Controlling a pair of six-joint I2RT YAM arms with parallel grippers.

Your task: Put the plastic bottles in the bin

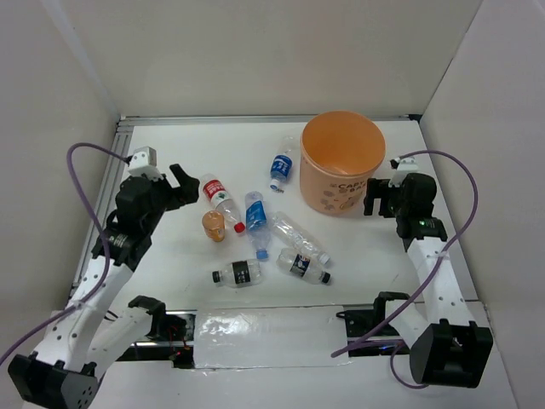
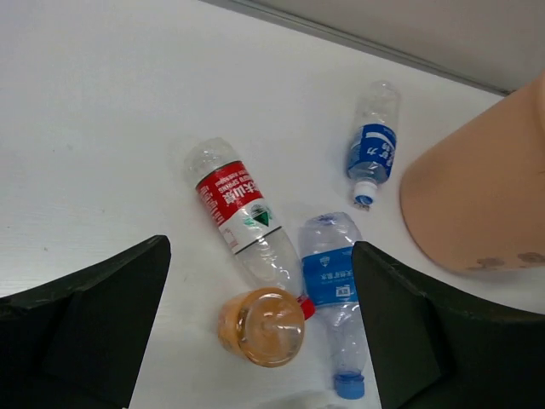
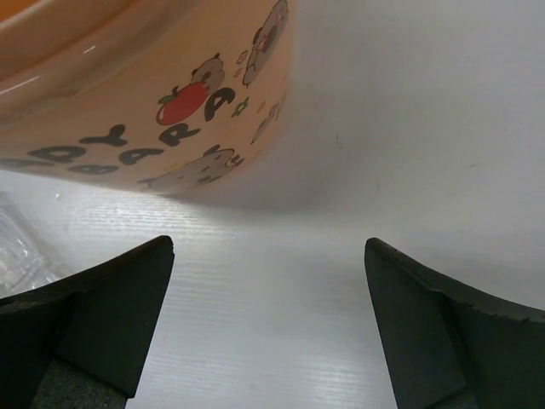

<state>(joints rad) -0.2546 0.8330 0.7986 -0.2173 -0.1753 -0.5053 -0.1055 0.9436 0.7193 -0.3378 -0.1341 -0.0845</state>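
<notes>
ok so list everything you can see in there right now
orange round plastic tub: one, dark lettering, upright, far right
blue-labelled clear plastic bottles: two, lying; one by the tub, one mid-table
red-and-white-labelled clear bottle: one, lying left of centre
black-labelled clear bottles: two, lying nearest the arms
plain clear bottle: one, lying mid-table
short amber-brown bottle: one, upright, left of centre
white table: one
left gripper: black, open, by the red-labelled bottle
right gripper: black, open, beside the tub
</notes>
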